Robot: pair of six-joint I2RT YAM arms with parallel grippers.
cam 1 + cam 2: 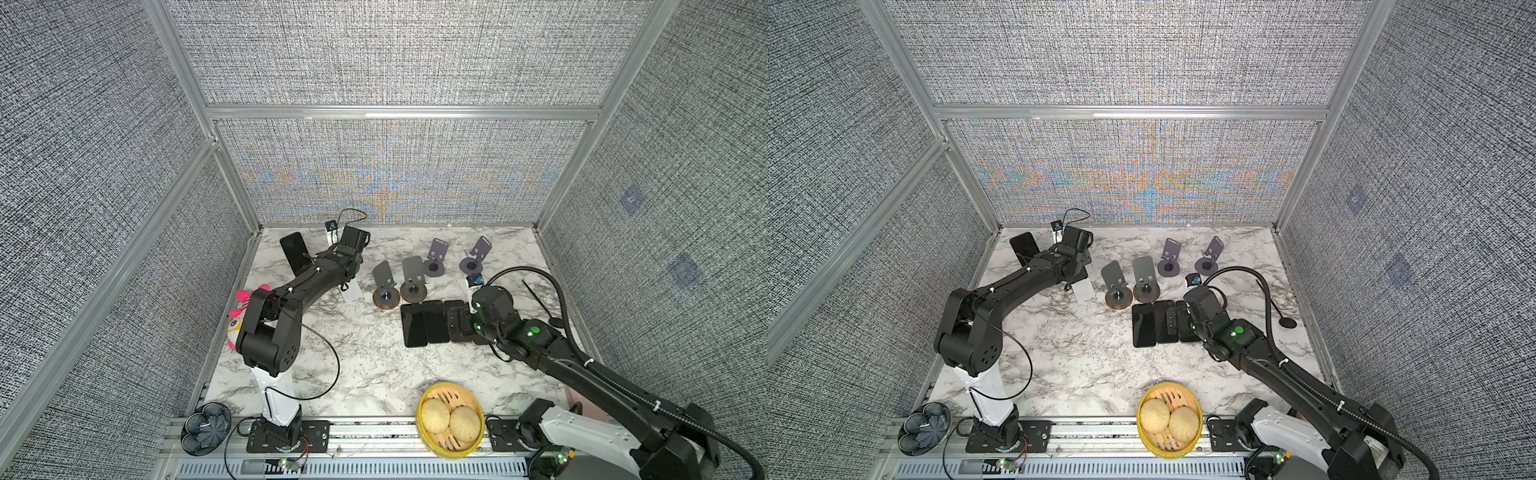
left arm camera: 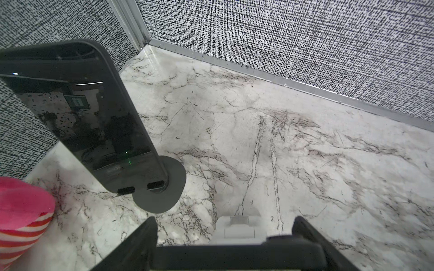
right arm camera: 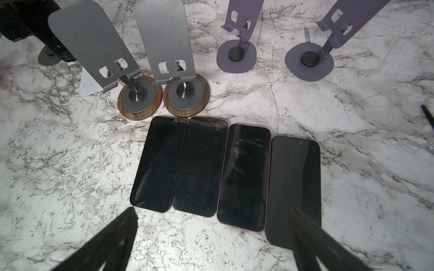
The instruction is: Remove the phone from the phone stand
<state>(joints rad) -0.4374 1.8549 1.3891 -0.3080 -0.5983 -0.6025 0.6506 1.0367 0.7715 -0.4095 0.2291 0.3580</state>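
A black phone (image 1: 294, 252) (image 1: 1024, 246) leans upright on a grey phone stand at the back left, near the corner. The left wrist view shows its dark screen (image 2: 82, 112) and the stand's round base (image 2: 164, 194). My left gripper (image 1: 353, 241) (image 2: 225, 225) is beside the phone on its right, apart from it. It is open with a white object on the marble between its fingers. My right gripper (image 1: 461, 324) (image 3: 211, 234) hangs open over the near ends of several phones (image 3: 202, 166) lying flat in a row. It holds nothing.
Two bare grey stands on wooden bases (image 1: 399, 278) and two bare purple stands (image 1: 455, 255) stand behind the flat phones. A pink plush toy (image 1: 243, 309) lies at the left edge. A yellow steamer (image 1: 432, 444) with buns and a black bowl (image 1: 205, 428) sit at the front.
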